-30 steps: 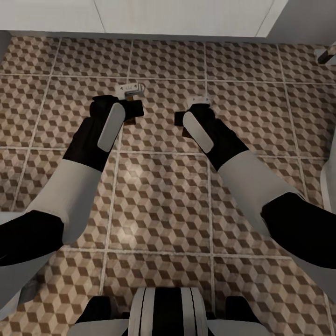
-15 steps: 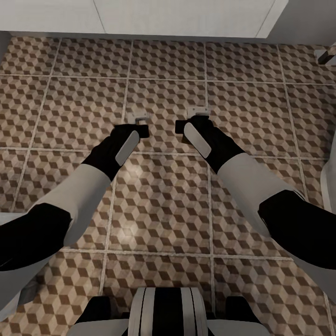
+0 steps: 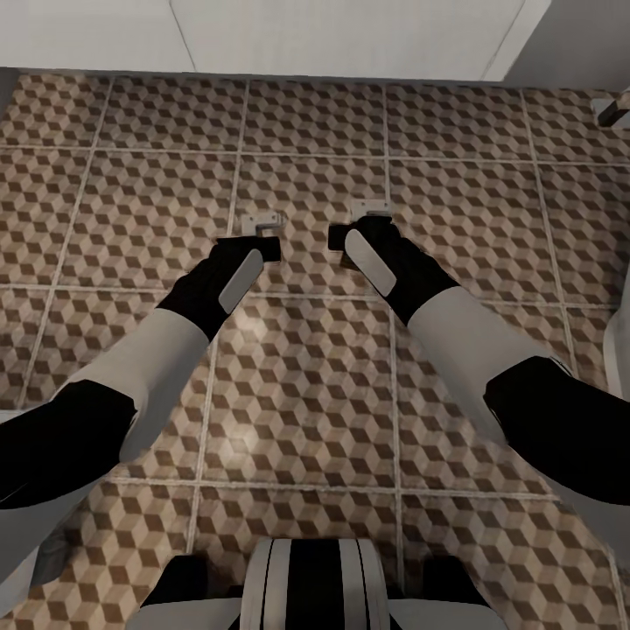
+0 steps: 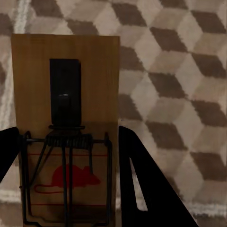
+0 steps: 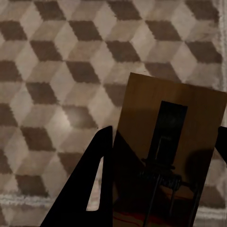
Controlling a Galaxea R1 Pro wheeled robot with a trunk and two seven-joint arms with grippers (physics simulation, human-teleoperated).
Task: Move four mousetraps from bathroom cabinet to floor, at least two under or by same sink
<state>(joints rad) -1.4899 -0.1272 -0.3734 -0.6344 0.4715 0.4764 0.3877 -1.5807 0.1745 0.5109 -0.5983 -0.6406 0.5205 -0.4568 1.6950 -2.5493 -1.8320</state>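
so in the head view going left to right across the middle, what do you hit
left forearm → left pincer with its mousetrap → bare bathroom floor → right pincer with its mousetrap → right forearm

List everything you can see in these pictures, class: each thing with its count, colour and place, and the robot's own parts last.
Mousetraps: two, tan wood with dark wire and a red mouse print; one between the left gripper's fingers, one between the right gripper's fingers.
Floor: one, brown-and-beige cube-pattern tiles, under everything.
Wall panels: white, along the far edge of the floor.
Arms: two, white and black, reaching forward over the floor.
Left gripper: black, over the floor.
Right gripper: black, beside the left one.
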